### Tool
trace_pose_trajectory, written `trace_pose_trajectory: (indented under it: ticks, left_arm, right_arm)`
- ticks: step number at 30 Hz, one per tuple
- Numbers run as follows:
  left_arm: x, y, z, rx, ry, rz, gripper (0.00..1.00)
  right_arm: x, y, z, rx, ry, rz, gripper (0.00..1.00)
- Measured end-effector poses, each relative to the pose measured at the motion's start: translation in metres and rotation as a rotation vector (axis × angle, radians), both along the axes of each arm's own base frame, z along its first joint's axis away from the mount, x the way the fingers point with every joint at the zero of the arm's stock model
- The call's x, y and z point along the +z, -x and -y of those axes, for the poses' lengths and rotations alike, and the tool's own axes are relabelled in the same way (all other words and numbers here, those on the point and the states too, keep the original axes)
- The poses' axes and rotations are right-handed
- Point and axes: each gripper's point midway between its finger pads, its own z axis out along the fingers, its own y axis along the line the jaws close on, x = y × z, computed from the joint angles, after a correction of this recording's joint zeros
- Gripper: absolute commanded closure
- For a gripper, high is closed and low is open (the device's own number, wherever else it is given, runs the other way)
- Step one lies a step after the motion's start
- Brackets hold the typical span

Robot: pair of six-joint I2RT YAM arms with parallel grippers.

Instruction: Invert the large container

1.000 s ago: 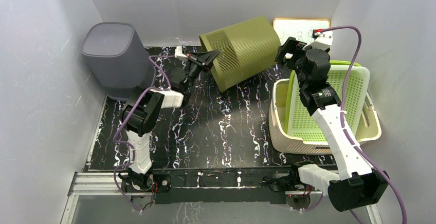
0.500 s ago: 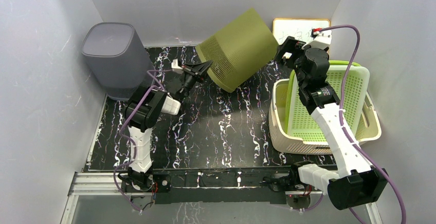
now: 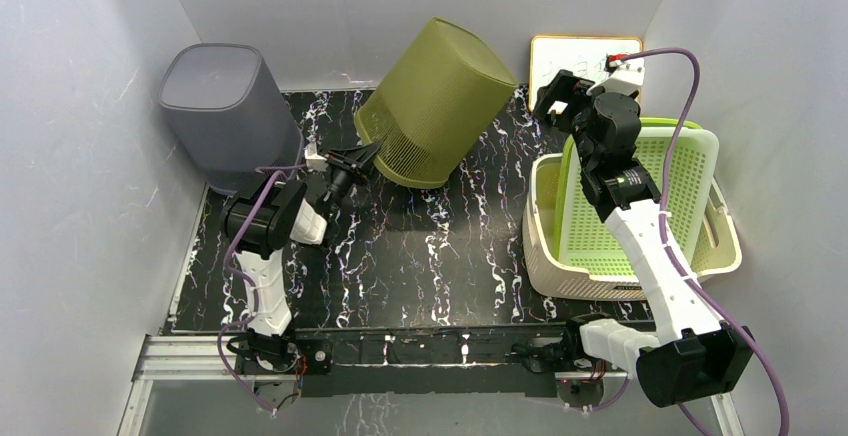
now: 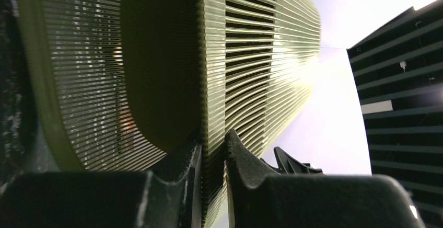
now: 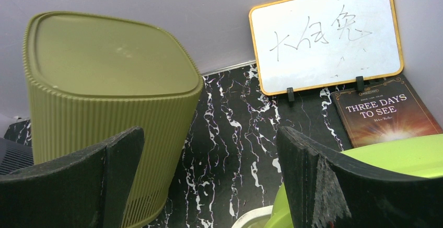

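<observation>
The large container is an olive-green ribbed bin. It stands tilted at the back middle of the table, closed base up and open mouth facing down and left. My left gripper is shut on the bin's rim at its lower left edge. In the left wrist view the fingers pinch the ribbed wall from inside and outside, and the gripper is shut on it. My right gripper is open and empty, apart from the bin on its left. The right wrist view shows the bin base up, beyond the open gripper.
A grey bin stands upside down at the back left, close to my left arm. A white and lime laundry basket sits at the right under my right arm. A small whiteboard and a book are at the back right.
</observation>
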Motion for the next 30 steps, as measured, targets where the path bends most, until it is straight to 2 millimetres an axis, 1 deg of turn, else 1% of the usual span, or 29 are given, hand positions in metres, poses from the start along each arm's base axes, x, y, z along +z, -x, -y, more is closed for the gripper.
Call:
trace_pose_trajectory:
  ticks: [2,3,4,6,7,12,16,22,24,27,30]
  left_arm:
    - [-0.013,0.003,-0.008,0.015,-0.023,-0.030,0.56]
    - [-0.027,0.006,-0.013,0.019,-0.046,-0.063,0.52]
    - [-0.048,0.011,-0.018,0.024,-0.073,-0.119,0.48]
    - [-0.091,0.024,-0.023,0.019,-0.117,-0.235,0.46]
    - [-0.102,0.031,-0.023,0.012,-0.143,-0.251,0.46]
    - [-0.103,0.038,-0.021,-0.015,-0.172,-0.236,0.46]
    - [-0.105,0.044,-0.020,-0.038,-0.185,-0.235,0.50]
    - [-0.110,0.066,-0.015,-0.111,-0.235,-0.239,0.55]
    - [-0.108,0.074,-0.013,-0.140,-0.274,-0.232,0.55]
    - [-0.090,0.082,-0.009,-0.180,-0.372,-0.183,0.54]
    - [-0.064,0.087,-0.006,-0.203,-0.516,-0.112,0.53]
  right_arm:
    - [0.000,0.000,0.000,0.000,0.000,0.000,0.02]
    - [0.000,0.000,0.000,0.000,0.000,0.000,0.02]
    - [0.000,0.000,0.000,0.000,0.000,0.000,0.02]
    - [0.000,0.000,-0.001,0.003,0.000,0.000,0.02]
    - [0.000,0.000,-0.001,0.004,-0.001,0.000,0.02]
    - [0.000,0.000,-0.003,0.019,-0.005,0.000,0.02]
    - [0.000,0.000,-0.004,0.023,-0.005,-0.001,0.02]
    - [-0.004,-0.006,-0.012,0.061,0.001,-0.015,0.02]
    - [-0.006,-0.010,-0.015,0.079,0.004,-0.023,0.02]
    - [-0.006,-0.012,-0.019,0.099,0.005,-0.028,0.02]
    - [-0.008,-0.015,-0.025,0.126,0.004,-0.050,0.02]
